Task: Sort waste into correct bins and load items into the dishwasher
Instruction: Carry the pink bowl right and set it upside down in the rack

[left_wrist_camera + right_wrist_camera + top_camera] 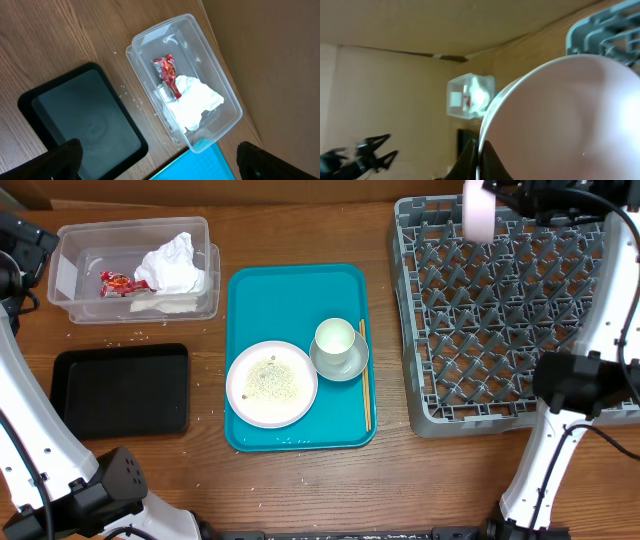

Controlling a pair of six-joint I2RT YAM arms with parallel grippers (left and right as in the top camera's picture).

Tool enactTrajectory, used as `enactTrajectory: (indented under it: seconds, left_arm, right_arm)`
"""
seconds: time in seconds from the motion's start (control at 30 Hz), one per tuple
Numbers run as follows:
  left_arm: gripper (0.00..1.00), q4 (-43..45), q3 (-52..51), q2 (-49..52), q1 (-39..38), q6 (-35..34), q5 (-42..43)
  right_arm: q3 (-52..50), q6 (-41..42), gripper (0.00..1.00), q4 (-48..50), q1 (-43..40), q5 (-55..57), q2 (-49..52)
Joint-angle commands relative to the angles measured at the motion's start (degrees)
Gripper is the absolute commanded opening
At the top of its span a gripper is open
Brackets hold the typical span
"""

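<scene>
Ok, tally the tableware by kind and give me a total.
Plates: 2, white plate, grey-green saucer
Bowls: 1, pink bowl
Cups: 1, white cup
Chopstick pairs: 1, wooden chopsticks
Total: 5

Grey rack w/ peg grid; teal tray; black tray; red-white wrapper; pink bowl.

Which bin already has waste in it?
The clear plastic tub, holding crumpled napkins and the red wrapper; the black tray shows none.
</scene>
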Motion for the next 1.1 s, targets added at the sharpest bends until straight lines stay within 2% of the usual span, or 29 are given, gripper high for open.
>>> enactTrajectory:
  seconds: [0.0,0.13,0.73,0.97,1.07]
  left_arm:
    - [1.00,0.04,0.04,0.37,-0.07,0.85,-0.70]
    - [1.00,0.04,0.04,0.37,-0.07,0.85,-0.70]
    - [1.00,0.04,0.04,0.37,-0.07,0.85,-0.68]
    - [1.00,0.04,0.04,0.37,-0.07,0.85,-0.70]
    - [1.00,0.04,0.04,0.37,-0.07,0.85,-0.68]
  right_arm:
    - [0.26,1.05,0.04,0.24,-0.07,-9.14,5.95]
    - [0.26,1.05,0.04,0.35,0.00,-12.24,8.85]
    - [0.26,3.43,0.04,0.35,0.09,-11.52,15.52]
    - [0.26,3.43,0.04,-2.56,0.37,-3.74,16.04]
    - [0.26,3.45,0.04,-5.33,0.24,3.76,16.13]
